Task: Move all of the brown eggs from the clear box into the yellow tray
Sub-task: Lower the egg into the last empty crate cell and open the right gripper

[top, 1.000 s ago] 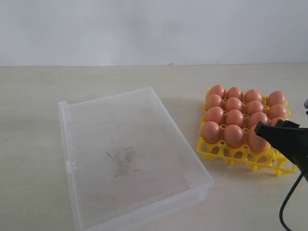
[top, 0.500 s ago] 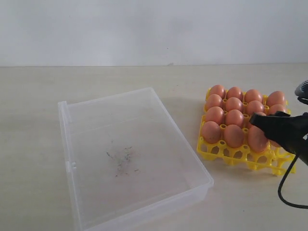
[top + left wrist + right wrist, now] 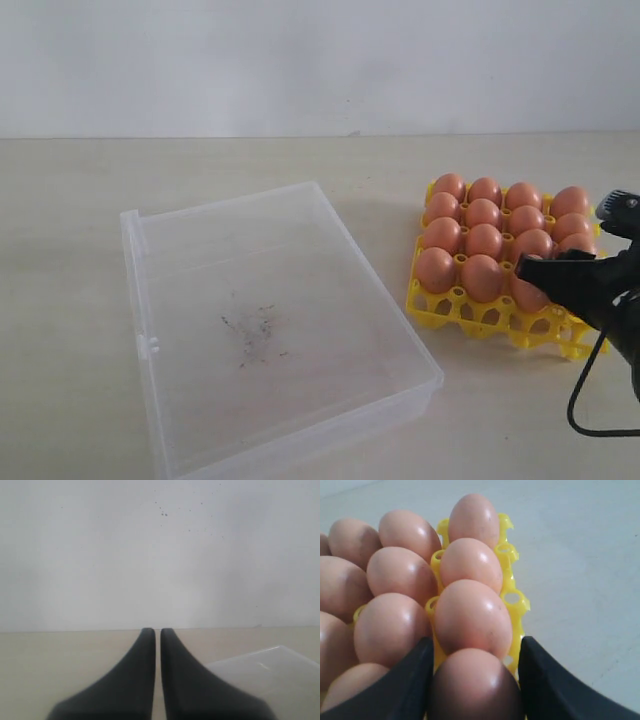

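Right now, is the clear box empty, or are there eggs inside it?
Empty. The clear box shows only dark scuffs on its bare floor; all the brown eggs in view sit in the yellow tray.

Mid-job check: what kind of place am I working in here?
Likely a lab test bench, not a kitchen: bare beige tabletop, plain white wall, and just a clear box and yellow tray of brown eggs.

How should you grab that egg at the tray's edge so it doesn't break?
Take the egg by its two rounded sides, above the cup, coming down from above. It stands upright in the tray, so only its top half sticks out. The right gripper sits on it just so.
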`<state>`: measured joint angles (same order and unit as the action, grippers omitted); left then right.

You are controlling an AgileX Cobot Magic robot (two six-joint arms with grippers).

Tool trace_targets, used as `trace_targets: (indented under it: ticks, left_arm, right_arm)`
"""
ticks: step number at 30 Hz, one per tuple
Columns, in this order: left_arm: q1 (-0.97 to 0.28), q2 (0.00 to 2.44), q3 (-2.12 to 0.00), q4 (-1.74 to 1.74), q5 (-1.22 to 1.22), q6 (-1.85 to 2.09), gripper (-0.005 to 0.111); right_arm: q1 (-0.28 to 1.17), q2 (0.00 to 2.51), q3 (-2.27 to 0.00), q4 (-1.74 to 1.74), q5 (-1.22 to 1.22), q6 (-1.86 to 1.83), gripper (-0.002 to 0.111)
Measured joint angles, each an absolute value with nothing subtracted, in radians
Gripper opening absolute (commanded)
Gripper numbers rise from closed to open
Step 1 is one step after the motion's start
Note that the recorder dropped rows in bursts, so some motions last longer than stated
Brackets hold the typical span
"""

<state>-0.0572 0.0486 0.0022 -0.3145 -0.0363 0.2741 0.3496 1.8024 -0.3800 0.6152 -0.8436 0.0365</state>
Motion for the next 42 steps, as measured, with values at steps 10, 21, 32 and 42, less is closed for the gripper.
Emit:
trace_targets:
  ticks: [10, 21, 32, 42]
  left_arm:
    - [-0.057, 0.049, 0.002, -0.315, -0.036, 0.274, 0.004]
    - [-0.057, 0.049, 0.002, -0.315, -0.036, 0.274, 0.004]
    - [-0.057, 0.049, 0.002, -0.315, -0.036, 0.274, 0.004]
    - [-0.057, 0.049, 0.002, -0.315, -0.036, 0.274, 0.004]
  right_arm:
    - [0.350, 1.812, -0.381, 0.550, -0.857, 0.036, 0.058]
    - [0.350, 1.743, -0.379, 0.533, -0.848, -0.079, 0.058]
    - [0.350, 1.450, -0.379, 0.535, -0.795, -0.129, 0.058]
    - [0.350, 1.195, -0.377, 0.470, -0.531, -0.647, 0.058]
